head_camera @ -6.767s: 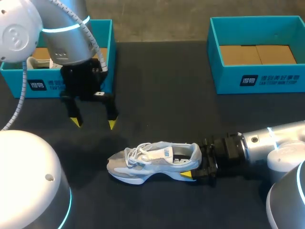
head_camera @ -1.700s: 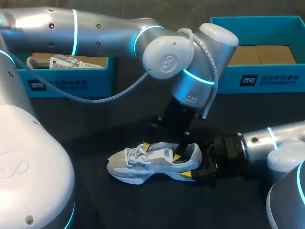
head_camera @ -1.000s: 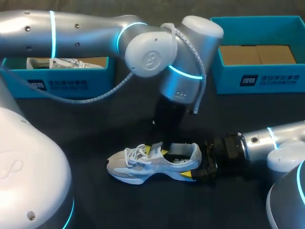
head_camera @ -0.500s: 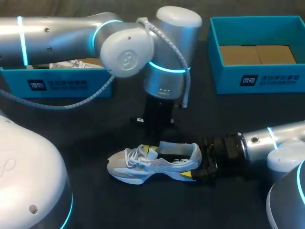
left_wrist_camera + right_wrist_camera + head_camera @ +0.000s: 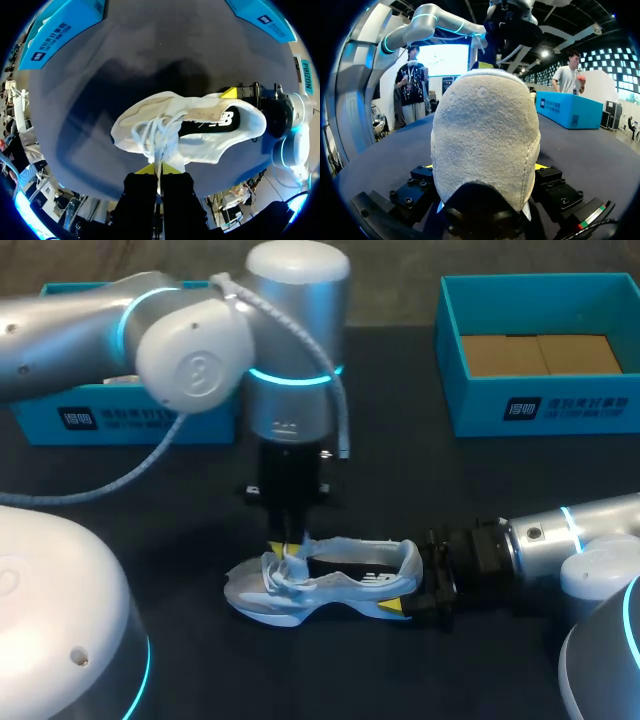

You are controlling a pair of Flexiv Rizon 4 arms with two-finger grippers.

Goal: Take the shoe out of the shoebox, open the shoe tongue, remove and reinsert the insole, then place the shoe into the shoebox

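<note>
Now the shoe (image 5: pixel 320 580) lies on its sole on the dark bench (image 5: pixel 420 480), outside both boxes. The right jaws clamp its heel from two sides (yellow tips flank the suede heel cup). The left arm (image 5: pixel 290 360) stands straight above the shoe's laces. The left jaws are pressed almost together, pinching a thin white strip there; lace or tongue, I cannot tell. Well beyond the shoe sit the toe-side shoebox (image 5: pixel 130 415) and the heel-side shoebox (image 5: pixel 540 400).

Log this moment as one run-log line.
shoe: upright on table | left tool: shut on shoe at laces | right tool: shut on heel | step: open tongue
</note>
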